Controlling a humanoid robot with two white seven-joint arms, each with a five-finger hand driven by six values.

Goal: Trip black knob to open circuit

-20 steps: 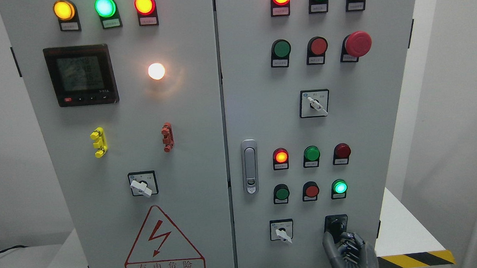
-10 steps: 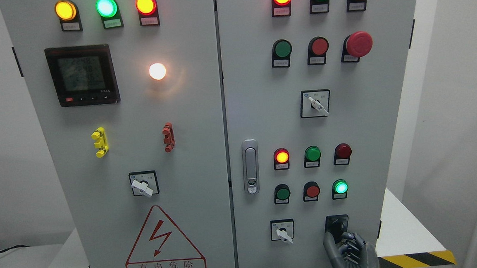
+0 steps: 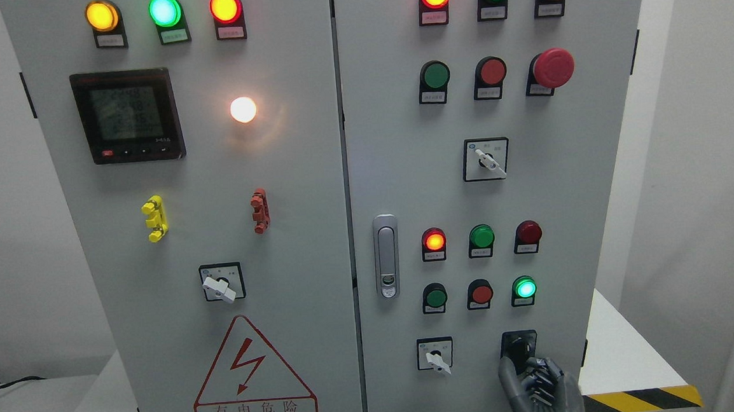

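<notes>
The black knob [image 3: 519, 347] sits on a black square plate at the lower right of the grey cabinet's right door [image 3: 403, 165]. My right hand [image 3: 525, 367], dark grey, comes up from the bottom edge just below it. Its thumb [image 3: 506, 371] rises along the knob's lower left. The curled fingers [image 3: 542, 373] close in from the lower right, pinching the knob's lower end. The hand hides the plate's bottom edge. My left hand does not show.
A white selector switch [image 3: 435, 354] is to the left of the knob. Above it are a lit green lamp [image 3: 525, 288], red and green buttons and a lit red lamp [image 3: 433, 241]. The door latch [image 3: 385, 256] is at the centre. Yellow-black tape [image 3: 640, 399] edges the white table.
The whole picture has drifted a few pixels to the right. My right hand stays at the black knob, and the lamps are unchanged.
</notes>
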